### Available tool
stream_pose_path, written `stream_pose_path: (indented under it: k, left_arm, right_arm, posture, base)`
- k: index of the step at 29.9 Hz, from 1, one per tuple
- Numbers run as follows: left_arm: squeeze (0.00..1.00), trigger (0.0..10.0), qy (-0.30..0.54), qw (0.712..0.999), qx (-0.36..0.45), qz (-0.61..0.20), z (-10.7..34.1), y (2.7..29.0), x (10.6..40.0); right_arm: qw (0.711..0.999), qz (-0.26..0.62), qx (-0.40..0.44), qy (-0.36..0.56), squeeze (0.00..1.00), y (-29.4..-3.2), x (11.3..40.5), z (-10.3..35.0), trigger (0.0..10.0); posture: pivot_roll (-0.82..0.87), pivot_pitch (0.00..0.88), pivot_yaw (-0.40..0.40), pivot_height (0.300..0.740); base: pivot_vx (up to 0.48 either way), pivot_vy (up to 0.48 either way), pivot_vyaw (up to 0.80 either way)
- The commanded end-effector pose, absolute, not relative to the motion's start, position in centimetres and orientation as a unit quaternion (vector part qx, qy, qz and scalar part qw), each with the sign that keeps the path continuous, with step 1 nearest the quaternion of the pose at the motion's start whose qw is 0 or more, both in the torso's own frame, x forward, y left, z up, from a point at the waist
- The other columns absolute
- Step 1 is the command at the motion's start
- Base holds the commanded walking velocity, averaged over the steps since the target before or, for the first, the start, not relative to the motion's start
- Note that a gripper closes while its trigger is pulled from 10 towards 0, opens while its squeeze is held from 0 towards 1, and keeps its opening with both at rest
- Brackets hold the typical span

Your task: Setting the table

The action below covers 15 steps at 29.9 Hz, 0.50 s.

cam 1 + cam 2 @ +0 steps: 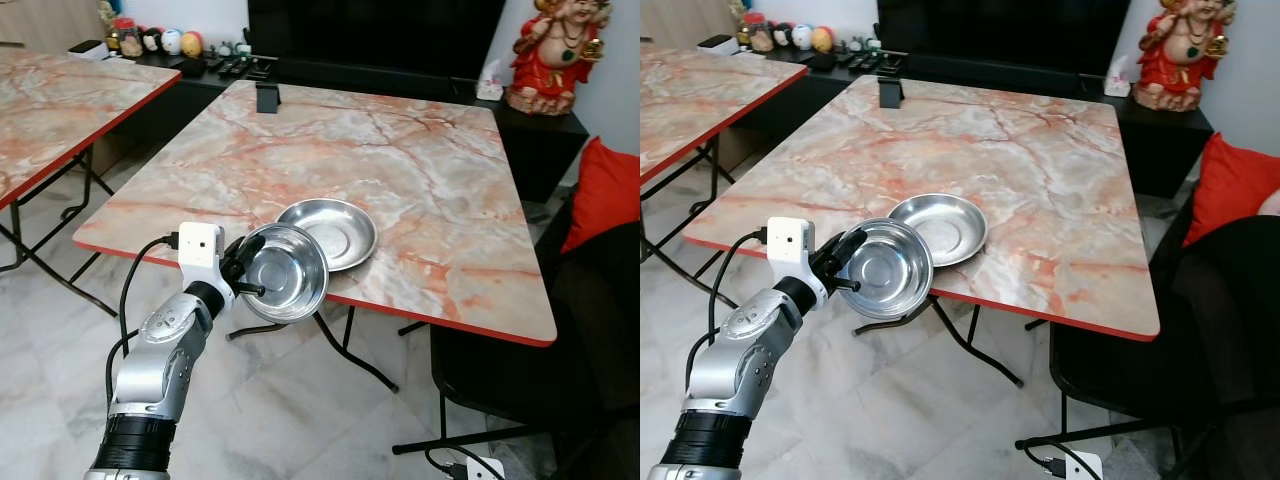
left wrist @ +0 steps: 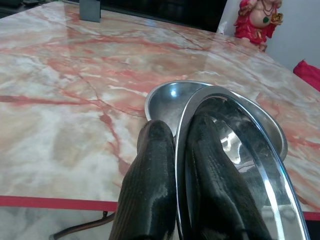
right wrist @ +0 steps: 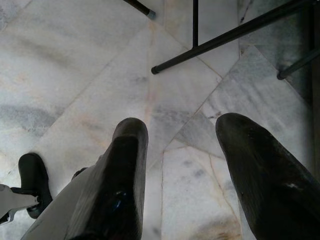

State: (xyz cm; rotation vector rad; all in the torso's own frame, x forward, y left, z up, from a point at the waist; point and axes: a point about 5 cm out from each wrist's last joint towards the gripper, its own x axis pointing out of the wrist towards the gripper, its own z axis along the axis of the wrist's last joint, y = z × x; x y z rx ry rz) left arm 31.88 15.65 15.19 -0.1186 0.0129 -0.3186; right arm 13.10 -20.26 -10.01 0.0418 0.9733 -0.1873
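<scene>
Marble floor tiles (image 3: pixel 165 95) lie under the right gripper (image 3: pixel 182 145), which hangs idle with its two fingers spread apart and nothing between them. Higher up, the left gripper (image 1: pixel 243 272) is at the near edge of the table (image 1: pixel 420 180), and its fingers are pressed together on the rim of a steel bowl (image 1: pixel 287 272), one finger outside the rim and one inside. This held bowl is tilted steeply, its hollow facing toward the robot, and it stands partly over the red table edge. Just behind it a second steel bowl (image 1: pixel 335 230) rests flat on the marble-pattern top, and the two rims overlap in the eye views. Farther away, a small black stand (image 1: pixel 267 97) sits at the far edge of the table. Behind the table, at the right, a red figurine (image 1: pixel 553 52) stands on a dark cabinet.
</scene>
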Motion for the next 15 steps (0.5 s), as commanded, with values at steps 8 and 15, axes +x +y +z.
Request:
stream_pose_path:
  k: [8, 15]
  left_arm:
    - [0.00, 10.0, -0.007, 0.982, -0.092, -0.162, 15.47, 14.93, 32.01]
    - [0.00, 10.0, -0.010, 0.983, -0.094, -0.157, 15.62, 15.05, 32.12]
  right_arm:
    - [0.876, -0.096, 0.025, 0.472, 0.00, -20.39, 12.95, -10.08, 10.0]
    - [0.875, -0.095, 0.025, 0.473, 0.00, -20.33, 12.96, -10.09, 10.0]
  posture:
    - [0.10, 0.000, -0.066, 0.731]
    - [0.10, 0.000, -0.064, 0.731]
  base:
    - [0.000, 0.000, -0.19]
    - [0.000, 0.000, -0.76]
